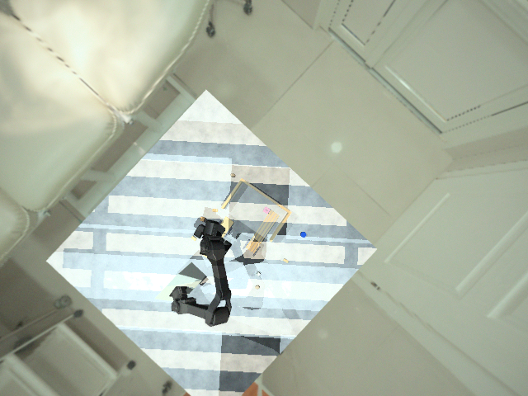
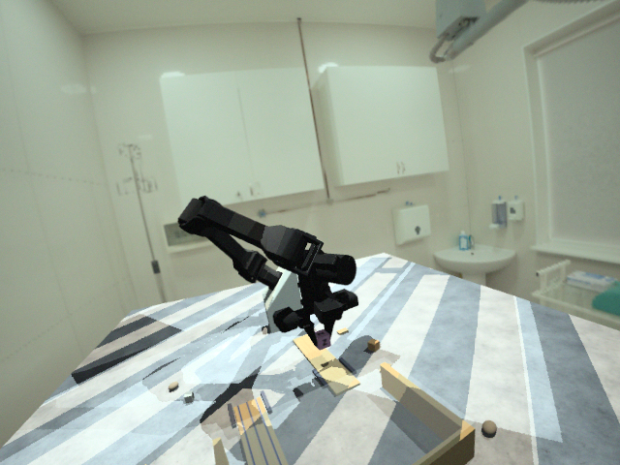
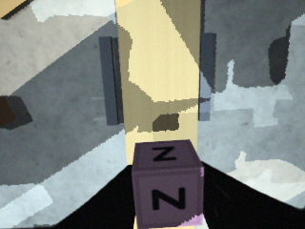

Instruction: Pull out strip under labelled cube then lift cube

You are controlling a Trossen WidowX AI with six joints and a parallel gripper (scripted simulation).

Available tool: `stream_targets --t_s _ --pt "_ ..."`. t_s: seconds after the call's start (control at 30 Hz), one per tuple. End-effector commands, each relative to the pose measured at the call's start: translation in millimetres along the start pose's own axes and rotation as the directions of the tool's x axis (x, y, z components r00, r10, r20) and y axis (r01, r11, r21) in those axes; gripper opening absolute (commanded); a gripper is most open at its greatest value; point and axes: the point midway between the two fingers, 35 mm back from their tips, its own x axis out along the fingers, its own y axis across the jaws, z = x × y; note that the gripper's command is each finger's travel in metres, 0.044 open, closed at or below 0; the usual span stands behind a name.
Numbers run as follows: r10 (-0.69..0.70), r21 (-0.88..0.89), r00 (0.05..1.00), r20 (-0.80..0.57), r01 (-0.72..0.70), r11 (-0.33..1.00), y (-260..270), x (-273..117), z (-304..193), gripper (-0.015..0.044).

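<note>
My gripper (image 2: 322,336) (image 3: 164,170) is shut on the purple cube (image 2: 323,339) (image 3: 168,197) with the dark letter N. The cube is raised a little above a light wooden strip (image 2: 341,381) (image 3: 164,62). The strip also shows beside the arm in the top view (image 1: 228,225). It runs between two short blue-grey rails (image 3: 111,81) (image 3: 208,76). A small dark shadow falls on it just ahead of the cube. In the top view the arm hides the held cube. A pink block (image 1: 266,209) sits at the far end of several other wooden strips lying side by side (image 1: 263,230) (image 2: 258,430).
A low wooden wall (image 1: 266,196) (image 2: 422,408) bends around the side-by-side strips. A small brown block (image 2: 373,345) lies near the gripper. A blue ball (image 1: 303,234), a brown ball (image 2: 488,428) and small bits are scattered about. A pale panel (image 2: 286,294) stands behind the gripper.
</note>
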Motion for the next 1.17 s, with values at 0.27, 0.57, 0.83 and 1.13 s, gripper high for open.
stream_targets --t_s 0.27,0.57,0.83,1.13 --pt "0.006 0.003 1.0 0.003 -0.006 1.0 1.4 -35.9 -12.2 0.0" --pt "0.006 0.003 1.0 0.003 -0.006 1.0 1.4 -37.1 -12.3 0.0" --pt "0.006 0.003 1.0 0.003 -0.006 1.0 1.4 -37.1 -12.3 0.0" --pt "0.006 0.003 1.0 0.003 -0.006 1.0 1.4 -37.1 -12.3 0.0"
